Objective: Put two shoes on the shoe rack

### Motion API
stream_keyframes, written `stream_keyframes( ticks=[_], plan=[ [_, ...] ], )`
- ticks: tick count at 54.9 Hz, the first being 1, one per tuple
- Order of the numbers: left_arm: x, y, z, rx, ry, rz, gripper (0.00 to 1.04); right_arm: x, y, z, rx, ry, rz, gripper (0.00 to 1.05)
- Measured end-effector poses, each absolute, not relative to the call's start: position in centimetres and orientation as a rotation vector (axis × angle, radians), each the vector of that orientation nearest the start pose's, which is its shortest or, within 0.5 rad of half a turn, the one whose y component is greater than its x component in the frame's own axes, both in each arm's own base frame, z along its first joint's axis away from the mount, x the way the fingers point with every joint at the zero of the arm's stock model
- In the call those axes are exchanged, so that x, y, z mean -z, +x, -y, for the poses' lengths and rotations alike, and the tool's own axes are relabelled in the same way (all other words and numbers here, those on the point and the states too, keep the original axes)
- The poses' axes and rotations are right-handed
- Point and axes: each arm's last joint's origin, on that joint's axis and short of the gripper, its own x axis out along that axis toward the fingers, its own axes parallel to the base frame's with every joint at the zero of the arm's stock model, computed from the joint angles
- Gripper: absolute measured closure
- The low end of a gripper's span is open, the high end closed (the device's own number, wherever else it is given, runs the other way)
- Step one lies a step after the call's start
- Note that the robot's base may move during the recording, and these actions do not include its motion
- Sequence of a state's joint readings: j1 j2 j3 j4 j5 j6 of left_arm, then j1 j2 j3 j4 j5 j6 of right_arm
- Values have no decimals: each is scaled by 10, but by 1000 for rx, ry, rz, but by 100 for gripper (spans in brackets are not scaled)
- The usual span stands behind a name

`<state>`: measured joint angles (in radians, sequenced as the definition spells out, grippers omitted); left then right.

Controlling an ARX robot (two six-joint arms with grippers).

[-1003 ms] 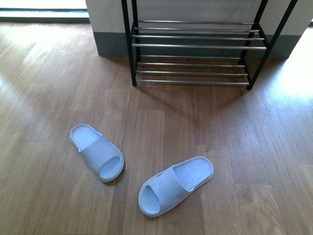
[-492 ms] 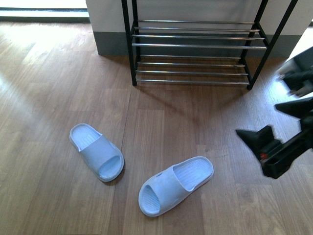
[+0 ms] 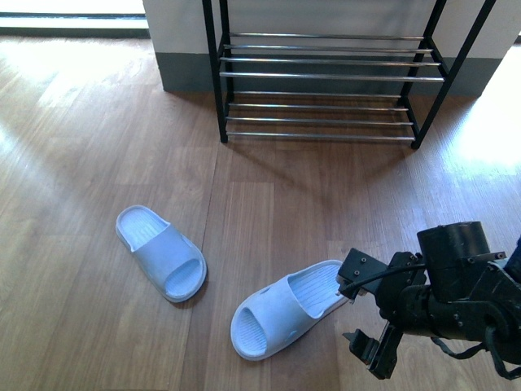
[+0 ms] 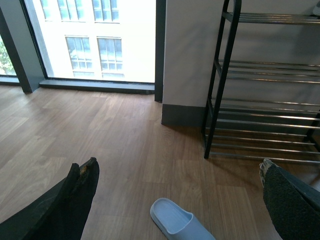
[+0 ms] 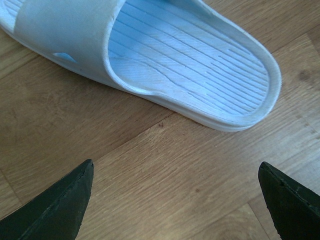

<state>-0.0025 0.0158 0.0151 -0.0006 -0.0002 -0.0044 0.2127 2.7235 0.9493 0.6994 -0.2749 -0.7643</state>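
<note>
The two shoes are pale blue open-toe slides lying on the wood floor. One slide (image 3: 163, 254) lies at the left and the other (image 3: 285, 309) nearer the middle. The shoe rack (image 3: 326, 77), black frame with chrome rods, stands against the far wall and holds something pale on an upper shelf. My right gripper (image 3: 352, 309) is open just beside the heel of the nearer slide (image 5: 190, 50); in the right wrist view that gripper (image 5: 175, 167) has only bare floor between its fingers. My left gripper (image 4: 175, 167) is open above the floor, with a slide (image 4: 177, 222) below it and the rack (image 4: 265, 80) ahead.
A white wall with a grey skirting (image 3: 183, 73) runs behind the rack. A tall window (image 4: 95, 40) reaches the floor to the left of it. Wood floor (image 3: 309, 204) lies between the slides and the rack.
My right arm came into the front view from the right and dropped down and left to the heel of the nearer slide. Neither slide has moved.
</note>
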Motion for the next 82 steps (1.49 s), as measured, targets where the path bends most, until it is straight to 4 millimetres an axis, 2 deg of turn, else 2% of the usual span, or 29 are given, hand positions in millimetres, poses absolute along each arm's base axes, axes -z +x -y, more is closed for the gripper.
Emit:
stream_keyframes(
  ticks=[12, 29, 65, 82],
  plan=[
    [-167, 98, 0, 2, -4, -1, 9, 154, 314, -83, -875, -629, -863, 9],
    [-167, 98, 0, 2, -4, -1, 9, 175, 308, -102, -1000, -631, -873, 9],
    [-167, 98, 0, 2, -4, -1, 9, 176, 340, -140, -967, -542, -779, 9],
    [-167, 98, 0, 2, -4, -1, 9, 184, 332, -145, -1024, -590, -843, 9]
  ],
)
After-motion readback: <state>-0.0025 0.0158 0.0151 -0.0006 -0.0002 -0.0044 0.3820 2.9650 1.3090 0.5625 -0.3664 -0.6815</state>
